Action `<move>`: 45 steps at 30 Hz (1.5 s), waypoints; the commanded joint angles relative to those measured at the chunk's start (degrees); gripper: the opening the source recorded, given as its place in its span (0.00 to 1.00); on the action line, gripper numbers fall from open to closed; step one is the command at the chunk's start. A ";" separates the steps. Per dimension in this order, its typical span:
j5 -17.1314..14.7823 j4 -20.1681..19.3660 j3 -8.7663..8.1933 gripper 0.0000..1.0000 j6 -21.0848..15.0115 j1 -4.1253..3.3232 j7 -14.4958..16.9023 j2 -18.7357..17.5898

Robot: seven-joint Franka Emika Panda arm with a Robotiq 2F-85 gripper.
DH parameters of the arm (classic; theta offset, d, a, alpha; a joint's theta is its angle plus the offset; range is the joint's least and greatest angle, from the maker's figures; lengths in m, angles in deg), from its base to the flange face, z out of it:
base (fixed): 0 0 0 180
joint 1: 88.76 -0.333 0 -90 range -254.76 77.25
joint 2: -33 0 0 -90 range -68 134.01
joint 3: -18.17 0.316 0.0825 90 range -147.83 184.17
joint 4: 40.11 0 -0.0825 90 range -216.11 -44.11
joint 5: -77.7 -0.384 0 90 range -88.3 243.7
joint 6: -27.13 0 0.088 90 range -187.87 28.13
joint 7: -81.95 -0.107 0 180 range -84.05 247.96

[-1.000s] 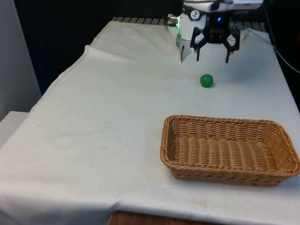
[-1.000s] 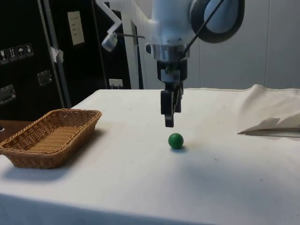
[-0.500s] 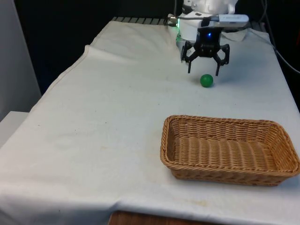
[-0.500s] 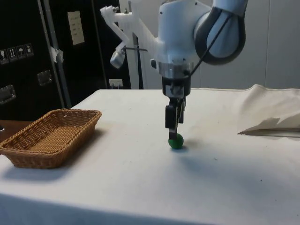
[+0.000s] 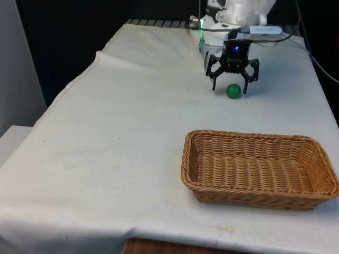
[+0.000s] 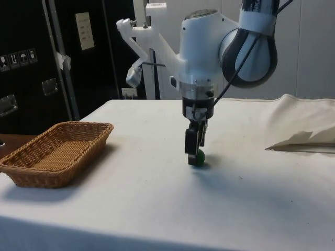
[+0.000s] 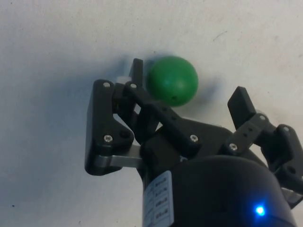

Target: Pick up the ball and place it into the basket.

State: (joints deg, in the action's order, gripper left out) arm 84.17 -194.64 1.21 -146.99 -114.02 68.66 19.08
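Green ball [image 5: 233, 91] between wide-spread gripper [image 5: 231, 89] fingers (on cloth, ungripped).

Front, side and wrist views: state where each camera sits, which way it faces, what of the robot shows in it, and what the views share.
Front view: looks along the table's length, basket nearest, arm and gripper at the far end.
Side view: sits beside the table, looking across the white cloth at dark cabinets; arm and gripper mid-picture, basket nearer the picture's left edge.
Wrist view: rides on the wrist, looking down past both fingers at the cloth.
Shared: all three show the green ball on the cloth between the open fingers.
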 commanded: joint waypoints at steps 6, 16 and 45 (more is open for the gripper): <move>-0.34 0.17 0.40 0.90 0.11 0.23 0.17 0.11; -0.17 0.46 0.11 0.01 0.23 0.06 0.11 0.00; 1.32 0.92 -0.29 0.02 11.97 0.00 -0.11 12.83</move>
State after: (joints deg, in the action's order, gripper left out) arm 84.58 -193.84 1.09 -135.08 -114.08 69.12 32.32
